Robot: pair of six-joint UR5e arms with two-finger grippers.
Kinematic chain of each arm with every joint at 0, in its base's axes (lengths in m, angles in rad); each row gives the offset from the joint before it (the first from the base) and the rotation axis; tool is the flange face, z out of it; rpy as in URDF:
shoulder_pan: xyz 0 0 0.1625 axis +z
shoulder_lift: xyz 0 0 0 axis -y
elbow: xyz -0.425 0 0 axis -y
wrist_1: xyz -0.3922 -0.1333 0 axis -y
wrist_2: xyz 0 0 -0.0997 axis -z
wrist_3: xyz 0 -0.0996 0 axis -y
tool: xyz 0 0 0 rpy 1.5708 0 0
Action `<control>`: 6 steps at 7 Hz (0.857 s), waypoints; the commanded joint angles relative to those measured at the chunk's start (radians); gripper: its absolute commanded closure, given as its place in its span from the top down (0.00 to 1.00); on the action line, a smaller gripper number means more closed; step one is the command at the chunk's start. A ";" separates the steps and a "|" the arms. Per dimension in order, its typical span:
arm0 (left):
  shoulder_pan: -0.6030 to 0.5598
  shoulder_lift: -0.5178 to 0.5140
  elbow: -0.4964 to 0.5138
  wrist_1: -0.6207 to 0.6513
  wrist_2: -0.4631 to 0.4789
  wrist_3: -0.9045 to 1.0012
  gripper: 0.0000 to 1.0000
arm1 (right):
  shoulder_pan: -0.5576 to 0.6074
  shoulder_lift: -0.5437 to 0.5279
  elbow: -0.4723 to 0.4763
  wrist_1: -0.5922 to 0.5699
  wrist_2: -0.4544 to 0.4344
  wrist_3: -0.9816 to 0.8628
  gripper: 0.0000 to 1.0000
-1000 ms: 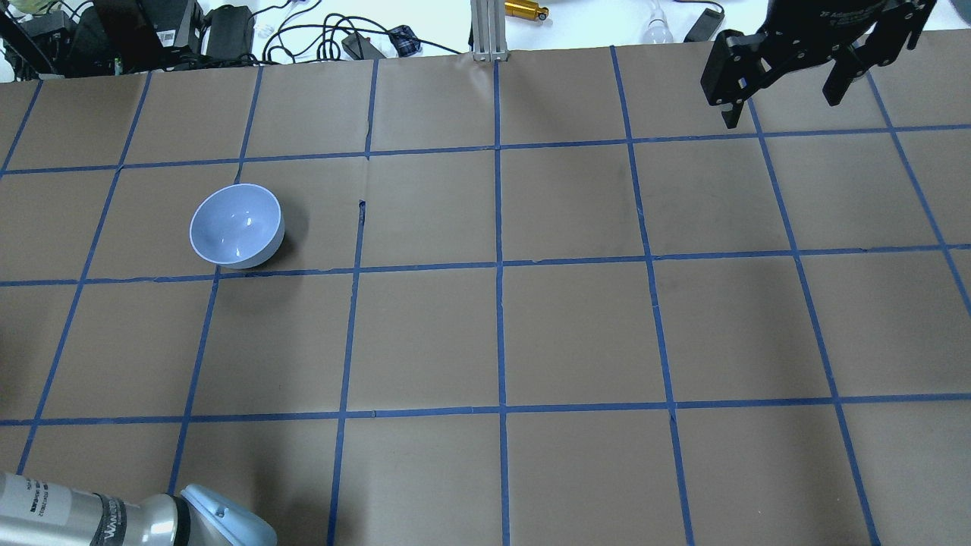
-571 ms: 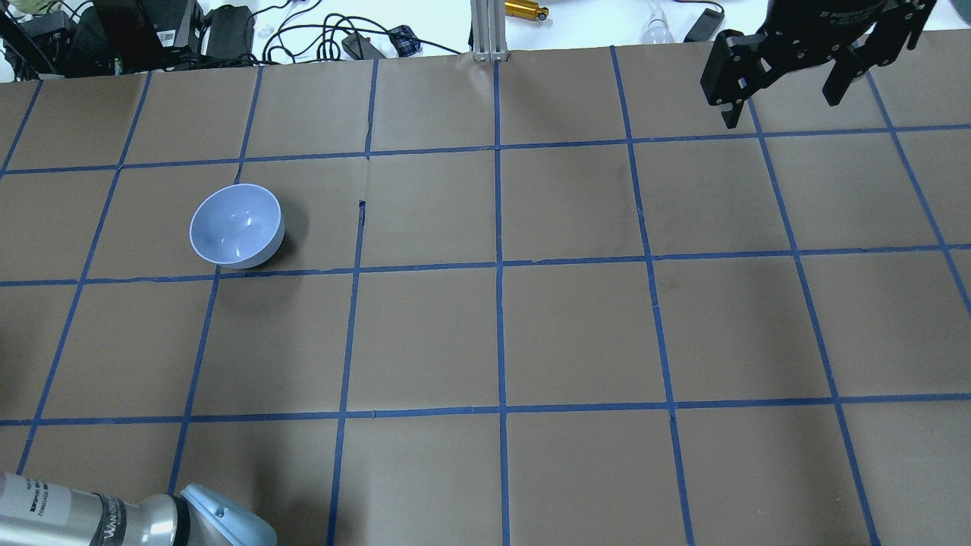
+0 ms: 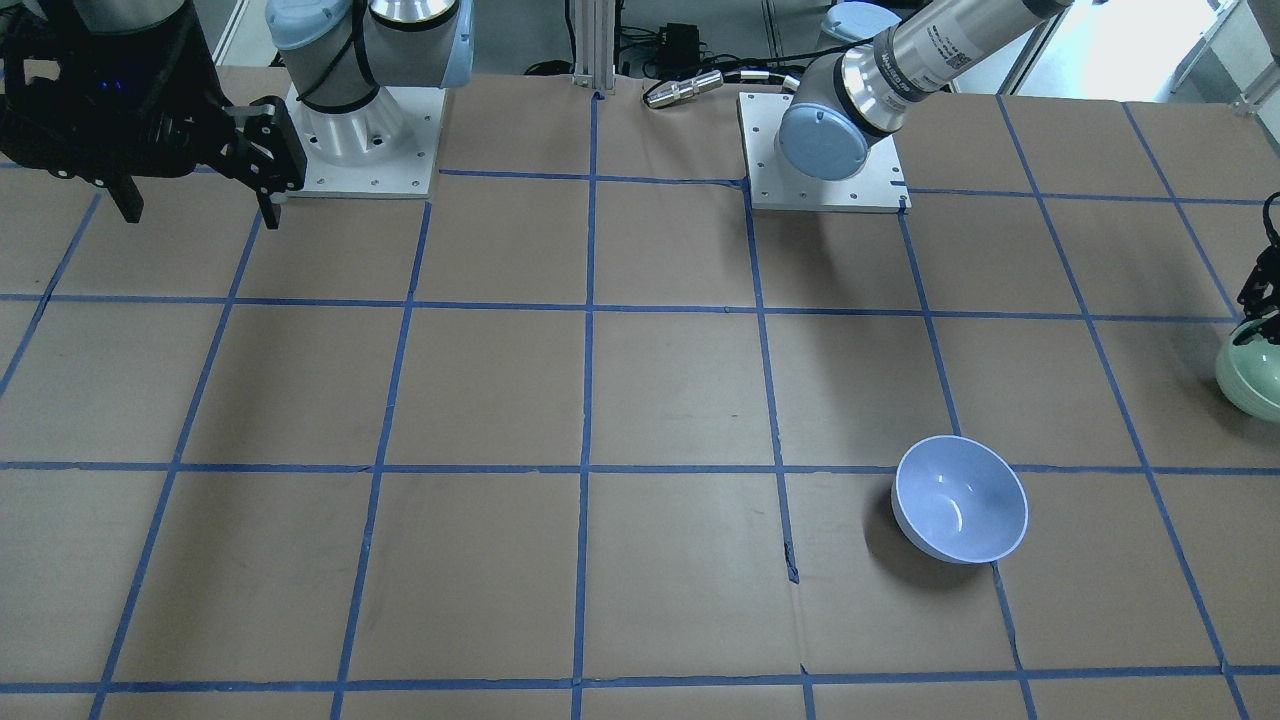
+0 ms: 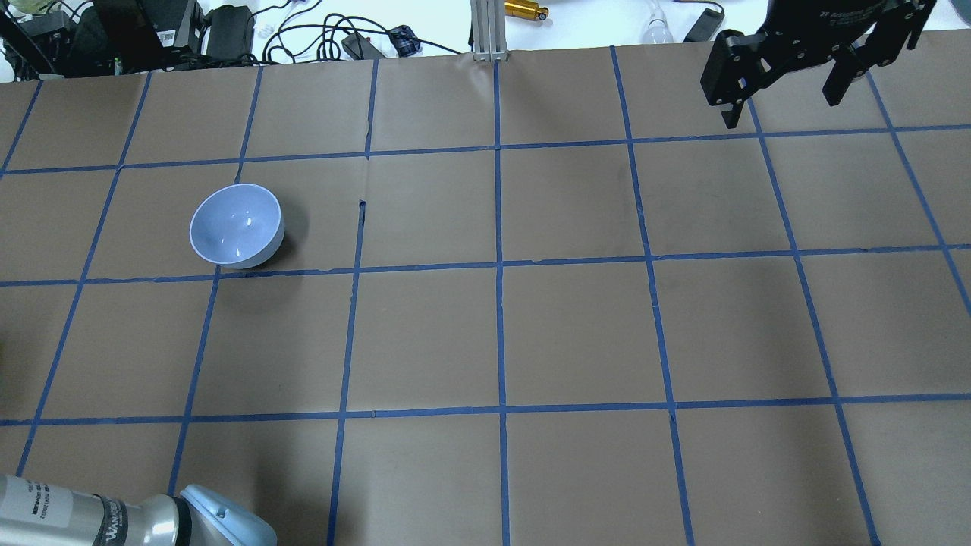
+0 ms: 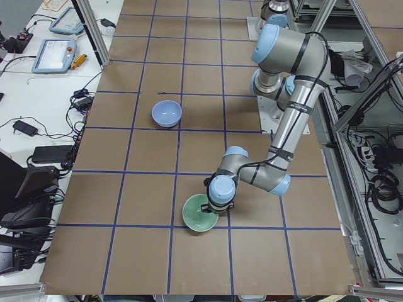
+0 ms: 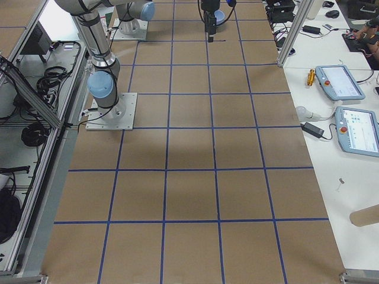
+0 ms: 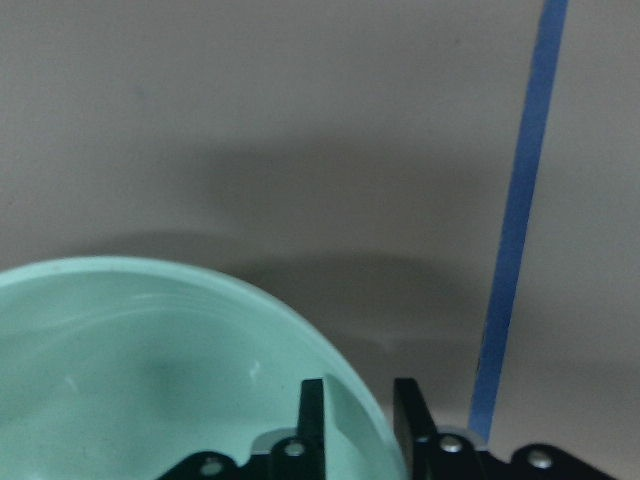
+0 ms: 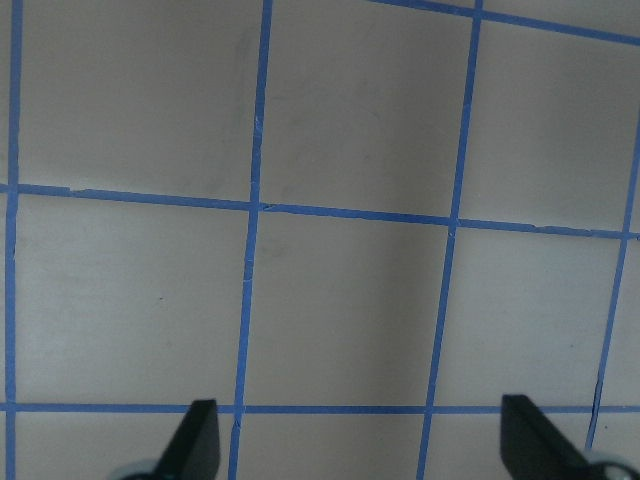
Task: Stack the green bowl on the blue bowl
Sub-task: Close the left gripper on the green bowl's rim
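On the brown-papered surface [image 4: 576, 334] gridded in blue tape [image 4: 499, 334], the left gripper [image 7: 358, 400] is narrowed onto the rim of the green bowl [image 5: 200, 214] at the left end, 1 finger inside and 1 outside, apparently pinching it, while the right gripper [image 4: 781, 106] hangs wide and empty far right. It would be best to lift level, clear the rim of the blue bowl [image 4: 236, 225] left of centre, centre over it, lower fully, then release. Both bowls are empty.

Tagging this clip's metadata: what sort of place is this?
Probably a robotics lab workcell: a table papered brown with a blue tape grid, arms bolted to base plates, teach pendants alongside.
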 commanded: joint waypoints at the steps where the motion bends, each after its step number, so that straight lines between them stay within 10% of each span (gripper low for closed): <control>1: 0.000 0.001 0.000 0.000 0.000 0.002 0.00 | 0.000 0.000 0.000 0.000 0.001 0.000 1.00; 6: -0.003 0.020 0.006 0.000 -0.012 -0.001 0.00 | 0.000 0.000 0.000 0.000 -0.001 0.000 1.00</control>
